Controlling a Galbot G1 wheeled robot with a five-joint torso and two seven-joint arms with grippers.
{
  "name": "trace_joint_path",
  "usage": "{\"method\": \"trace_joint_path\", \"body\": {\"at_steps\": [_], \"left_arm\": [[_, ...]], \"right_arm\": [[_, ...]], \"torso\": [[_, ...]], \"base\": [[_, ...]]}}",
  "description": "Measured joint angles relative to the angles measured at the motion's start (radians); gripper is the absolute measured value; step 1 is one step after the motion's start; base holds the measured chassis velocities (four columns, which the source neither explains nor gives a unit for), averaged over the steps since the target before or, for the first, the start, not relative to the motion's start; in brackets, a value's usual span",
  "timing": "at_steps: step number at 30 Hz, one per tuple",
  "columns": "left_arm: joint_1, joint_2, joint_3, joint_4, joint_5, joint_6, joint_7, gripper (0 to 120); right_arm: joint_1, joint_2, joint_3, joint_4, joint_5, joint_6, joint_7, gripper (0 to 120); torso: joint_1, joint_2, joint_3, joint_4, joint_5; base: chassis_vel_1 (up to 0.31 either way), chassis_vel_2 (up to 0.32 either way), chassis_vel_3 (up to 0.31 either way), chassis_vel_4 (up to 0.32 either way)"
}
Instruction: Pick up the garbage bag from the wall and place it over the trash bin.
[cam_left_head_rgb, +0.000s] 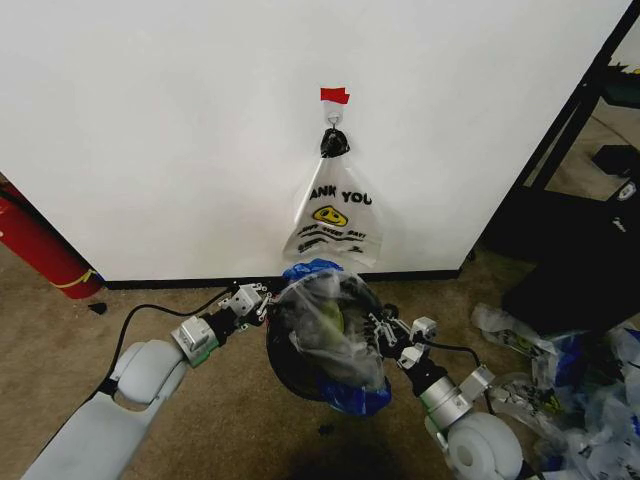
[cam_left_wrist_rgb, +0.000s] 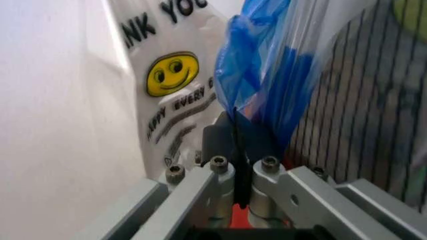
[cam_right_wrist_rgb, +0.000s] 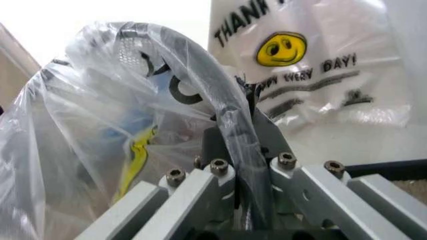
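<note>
The garbage bag (cam_left_head_rgb: 335, 320), clear crinkly plastic with blue patches, is draped over the black mesh trash bin (cam_left_head_rgb: 290, 375) on the floor just below the wall (cam_left_head_rgb: 180, 130). My left gripper (cam_left_head_rgb: 262, 300) is at the bin's left side, shut on a blue fold of the garbage bag (cam_left_wrist_rgb: 267, 65); the left gripper (cam_left_wrist_rgb: 235, 122) sits beside the bin's mesh (cam_left_wrist_rgb: 373, 100). My right gripper (cam_left_head_rgb: 378, 328) is at the bin's right side. In the right wrist view the right gripper (cam_right_wrist_rgb: 239, 112) is shut on the garbage bag (cam_right_wrist_rgb: 100, 125) where it wraps the bin's rim (cam_right_wrist_rgb: 193, 55).
A white "THANK YOU" bag (cam_left_head_rgb: 335, 220) hangs on the wall's hook (cam_left_head_rgb: 333, 118) under red tape (cam_left_head_rgb: 335, 95), right behind the bin. A red cylinder (cam_left_head_rgb: 40, 245) leans at the left. Black shelving (cam_left_head_rgb: 560, 150) and a heap of plastic bags (cam_left_head_rgb: 560, 370) crowd the right.
</note>
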Motion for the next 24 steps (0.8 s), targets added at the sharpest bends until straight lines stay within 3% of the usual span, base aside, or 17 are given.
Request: {"method": "trace_joint_path", "body": {"at_steps": [4,7,12,15,17,20,24], "left_arm": [[0.005,-0.004,0.011,0.029,-0.158,-0.036,-0.017,11],[0.01,-0.021,0.009,0.058,-0.272,-0.062,0.041,22],[0.029,-0.046,-0.009,0.093,-0.298,-0.046,0.043,39],[0.049,-0.059,-0.016,0.093,-0.3,-0.012,-0.032,48],[0.076,-0.074,-0.019,0.065,-0.316,0.022,-0.165,56],[0.124,-0.095,-0.015,-0.037,-0.381,0.063,-0.355,69],[0.179,-0.106,-0.005,-0.161,-0.43,0.08,-0.451,79]], "right_arm": [[0.005,0.012,-0.012,-0.019,0.042,0.009,0.025,0],[0.012,0.029,-0.022,-0.039,0.072,0.015,0.048,0],[0.032,0.053,-0.018,-0.065,0.138,0.024,0.087,0],[0.04,0.064,-0.009,-0.075,0.172,0.031,0.109,0],[0.043,0.074,-0.001,-0.083,0.187,0.042,0.134,0],[0.046,0.083,0.003,-0.091,0.195,0.055,0.171,0],[0.053,0.086,0.003,-0.1,0.192,0.065,0.195,0]], "torso": [[0.0,0.0,0.0,0.0,0.0],[0.0,0.0,0.0,0.0,0.0001],[0.0,0.0,0.0,0.0,0.0],[0.0,0.0,0.0,0.0002,0.0002],[0.0,0.0,0.0,0.0002,0.0],[0.0,0.0,0.0,0.0001,0.0002],[0.0,0.0,0.0,0.0,0.0004]], "base": [[0.0,0.0,0.0,0.0],[0.0,0.0,0.0,0.0],[0.0,0.0,0.0,0.0],[0.0,0.0,0.0,0.0],[0.0,0.0,0.0,0.0],[0.0,0.0,0.0,0.0],[0.0,0.0,0.0,0.0]]}}
